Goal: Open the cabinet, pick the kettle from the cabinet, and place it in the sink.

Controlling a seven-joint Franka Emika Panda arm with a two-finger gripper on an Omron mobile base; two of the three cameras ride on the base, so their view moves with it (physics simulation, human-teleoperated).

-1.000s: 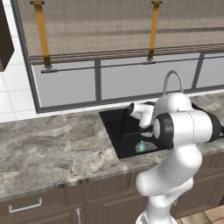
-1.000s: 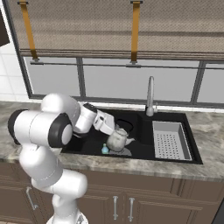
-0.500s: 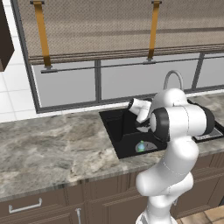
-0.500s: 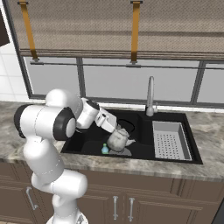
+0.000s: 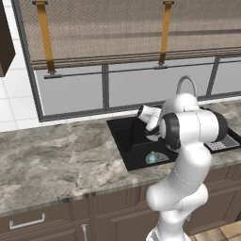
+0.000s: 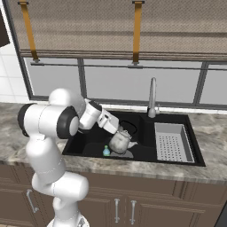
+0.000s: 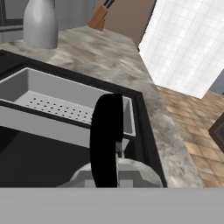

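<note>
Kettle (image 6: 119, 141) sits in the sink (image 6: 80, 146) toward its front edge beside the drainer insert (image 6: 172, 141), gripper (image 6: 118, 131) clamped on its thin black arched handle (image 7: 106, 140); likely light, rigid, glazed-slippery, best held at the handle's crown.

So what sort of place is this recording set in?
A simulated home kitchen: a black sink with a gooseneck tap set in a marble-look counter, brown drawer fronts below, and a kettle in the basin.
</note>
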